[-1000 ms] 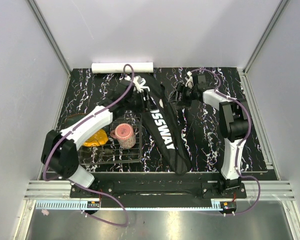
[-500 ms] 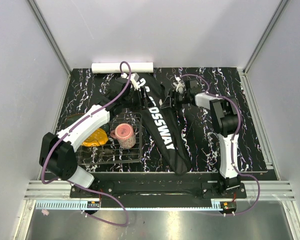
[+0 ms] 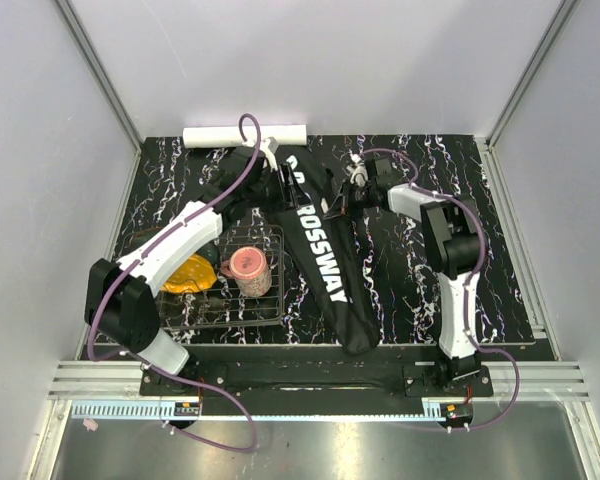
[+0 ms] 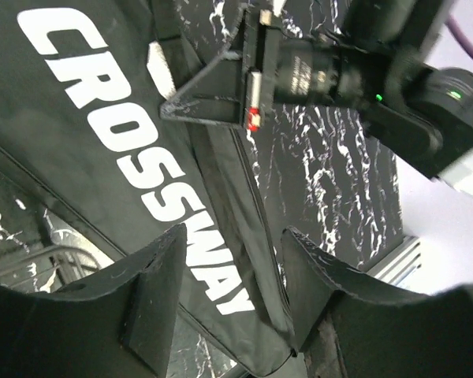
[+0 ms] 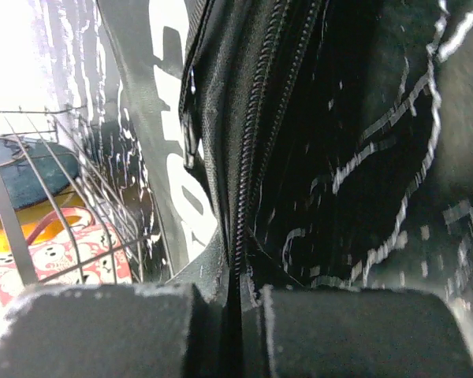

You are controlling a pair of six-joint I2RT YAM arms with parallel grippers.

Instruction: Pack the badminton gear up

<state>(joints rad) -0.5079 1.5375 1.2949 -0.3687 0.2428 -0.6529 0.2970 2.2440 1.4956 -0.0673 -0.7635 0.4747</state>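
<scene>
Bag [image 3: 325,265]: lay slantwise on the table [image 3: 500,280], logo up, one end far and the other near my bases.
Left gripper [image 4: 235,234]: fingers spread, nothing between them, hanging well above the bag beside the logo.
Right gripper [image 5: 230,315]: clenched on the bag's right edge, the zipper [image 5: 248,142] running in between my fingers.
Zipper: whether it was open or closed along its run, I could not tell.
Tube [image 3: 220,135]: lay at the table's far edge, outside the bag, apart from both grippers.
Rackets, shuttlecocks: none in view; whether they were inside the bag, I could not tell.
Basket [image 3: 270,300]: sat left of the bag, holding the cup [image 3: 248,266]; not my job.
Progress: I judged the packing unfinished, with the tube to stow and the bag to close.
</scene>
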